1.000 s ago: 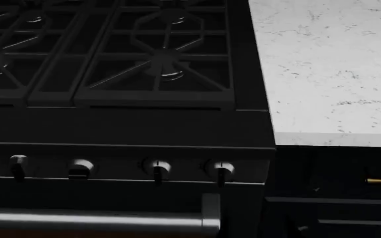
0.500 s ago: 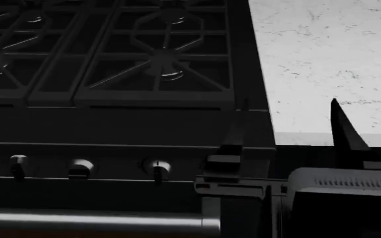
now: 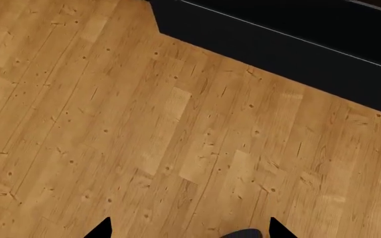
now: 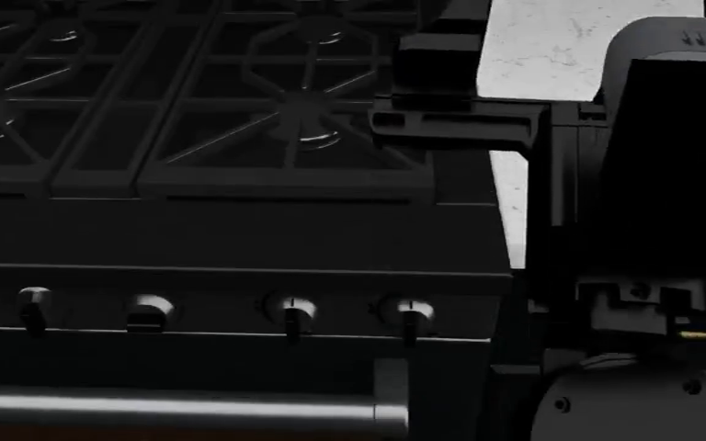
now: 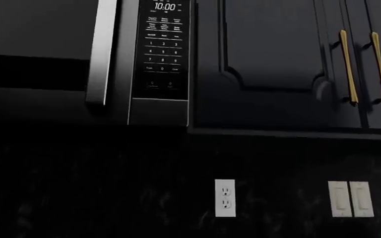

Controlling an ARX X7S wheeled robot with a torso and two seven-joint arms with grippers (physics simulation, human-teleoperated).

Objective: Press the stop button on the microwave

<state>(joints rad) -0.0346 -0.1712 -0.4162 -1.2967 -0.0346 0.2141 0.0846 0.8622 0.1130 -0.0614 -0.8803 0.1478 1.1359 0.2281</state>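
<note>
The right arm [image 4: 647, 184] stood raised, its dark bulk rising in front of the stove [image 4: 206, 138] at that stove's right edge; its fingers were out of sight. The left gripper [image 3: 187, 229] showed only two dark fingertips [image 3: 101, 229], set well apart, pointing down.

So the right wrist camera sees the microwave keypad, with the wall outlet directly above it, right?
Not quite. The right wrist view does show the microwave keypad, but the wall outlet sits below it on the dark backsplash and off to the cabinet side, not above it.
</note>
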